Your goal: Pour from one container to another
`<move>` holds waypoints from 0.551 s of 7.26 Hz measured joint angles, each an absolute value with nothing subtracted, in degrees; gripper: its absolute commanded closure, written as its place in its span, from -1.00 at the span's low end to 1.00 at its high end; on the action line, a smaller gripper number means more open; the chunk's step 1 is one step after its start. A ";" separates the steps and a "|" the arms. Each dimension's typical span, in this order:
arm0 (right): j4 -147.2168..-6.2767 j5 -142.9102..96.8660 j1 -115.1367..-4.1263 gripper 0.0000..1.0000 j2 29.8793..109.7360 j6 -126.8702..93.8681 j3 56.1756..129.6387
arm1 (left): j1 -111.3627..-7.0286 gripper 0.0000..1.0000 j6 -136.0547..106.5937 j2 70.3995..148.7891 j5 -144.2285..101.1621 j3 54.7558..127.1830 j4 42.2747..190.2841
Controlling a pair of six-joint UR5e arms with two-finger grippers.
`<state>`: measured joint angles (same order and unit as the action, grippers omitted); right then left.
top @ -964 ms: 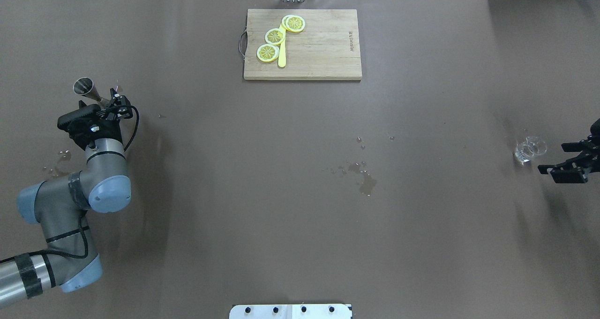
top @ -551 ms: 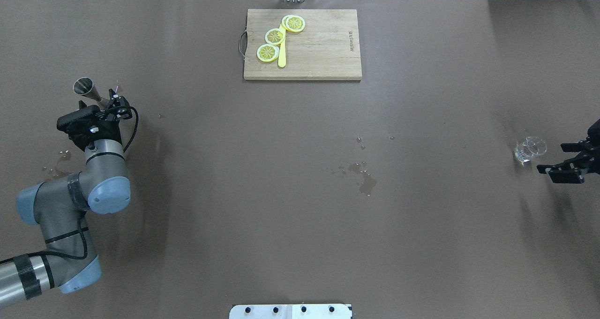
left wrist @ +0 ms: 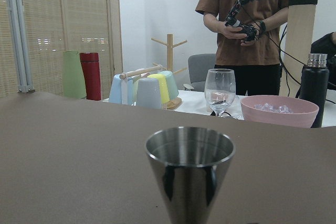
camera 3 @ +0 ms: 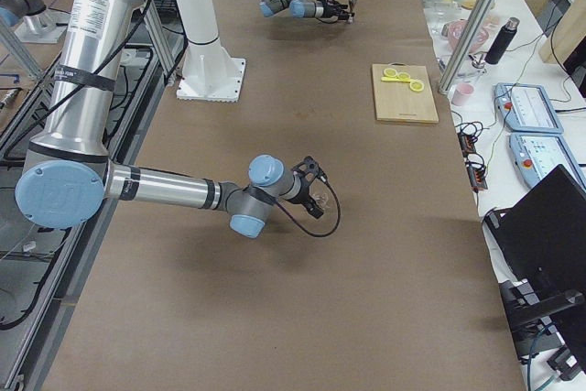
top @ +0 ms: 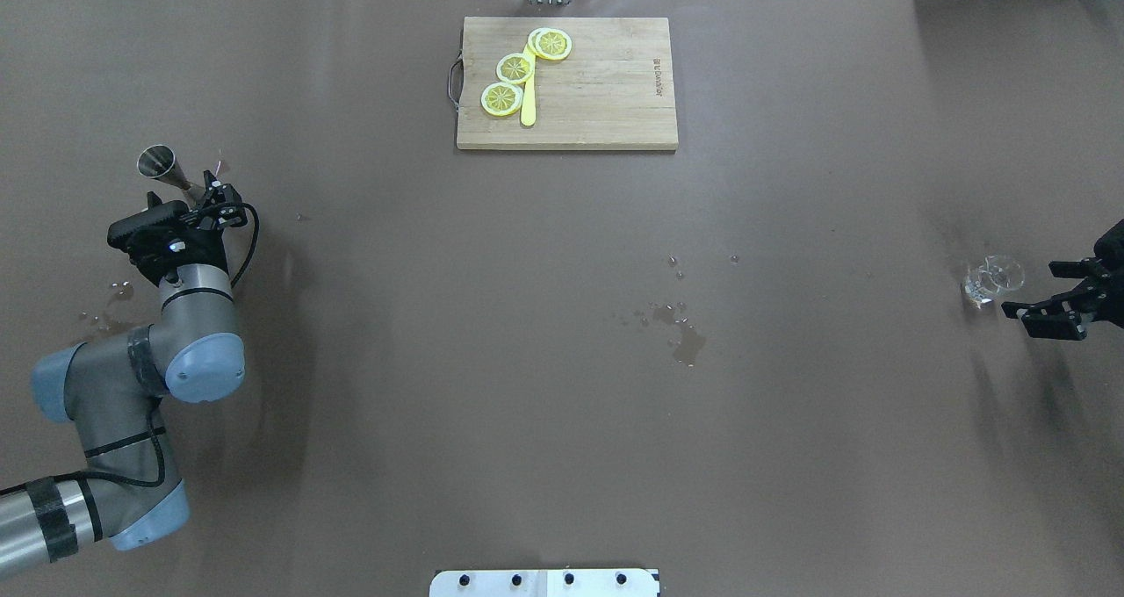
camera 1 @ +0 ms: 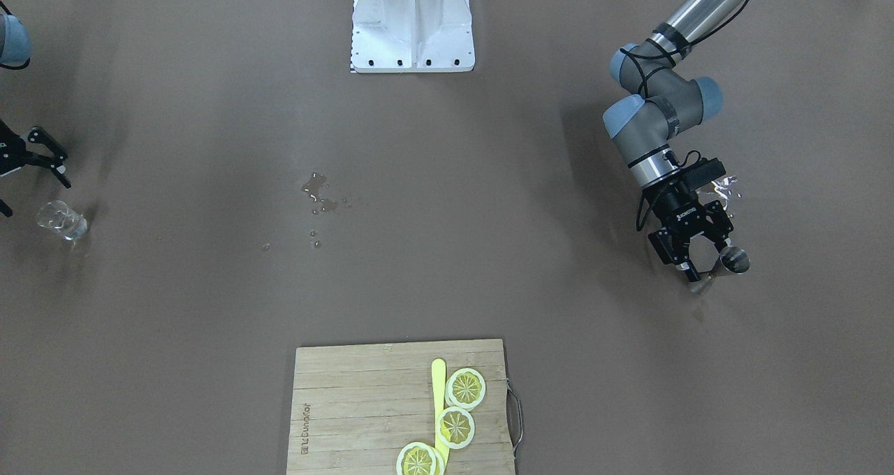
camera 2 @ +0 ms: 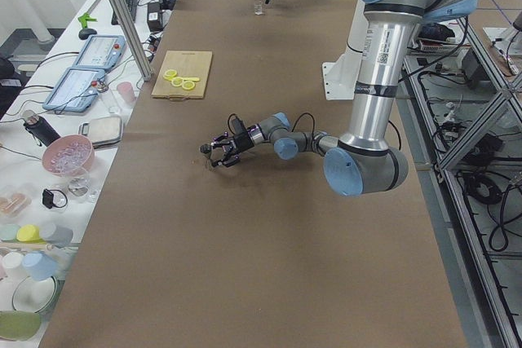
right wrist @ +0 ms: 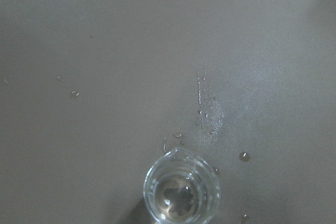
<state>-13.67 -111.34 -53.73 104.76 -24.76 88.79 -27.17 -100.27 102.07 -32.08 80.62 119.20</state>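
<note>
Judged the pour as not yet begun: found both containers standing on the counter (top: pixel 562 421) and well apart, at opposite ends. Noted the steel jigger (top: pixel 158 161) upright at the robot's left end, dead ahead in the left wrist view, low and centred; cannot tell its contents. Saw the left jaws spread open low by the jigger's foot, closed on nothing; cannot tell whether flanking the stem or just short of it. Noted the small clear glass (top: pixel 993 278) upright at the right end, seemingly with a little clear liquid at the bottom, seen from above in the right wrist view. Saw the right jaws wide open just beside the glass, apart from it, holding nothing. Left to do, by this reading: close on one container, lift, carry across to the other, tip, set down. Logged wet spots (top: pixel 680 329) mid-counter and more by the left arm (top: pixel 189 334). Counted: one jigger, one glass, one wooden cutting board (top: pixel 606 97), three lemon slices (top: pixel 515 68) on it, one yellow utensil (top: pixel 528 110) among the slices, two arms.
</note>
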 measured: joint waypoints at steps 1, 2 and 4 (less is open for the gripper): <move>-11.31 -110.68 -53.64 -1.00 104.72 -25.95 87.62 | -27.16 -0.62 -100.43 102.13 -32.10 80.45 119.24; -9.31 -110.36 -53.58 -1.00 104.65 -26.92 86.66 | -27.16 -0.62 -100.84 102.18 -32.14 80.25 119.24; -8.11 -110.15 -53.55 -1.00 104.62 -27.70 86.05 | -27.33 -0.62 -101.59 102.18 -32.27 79.69 119.19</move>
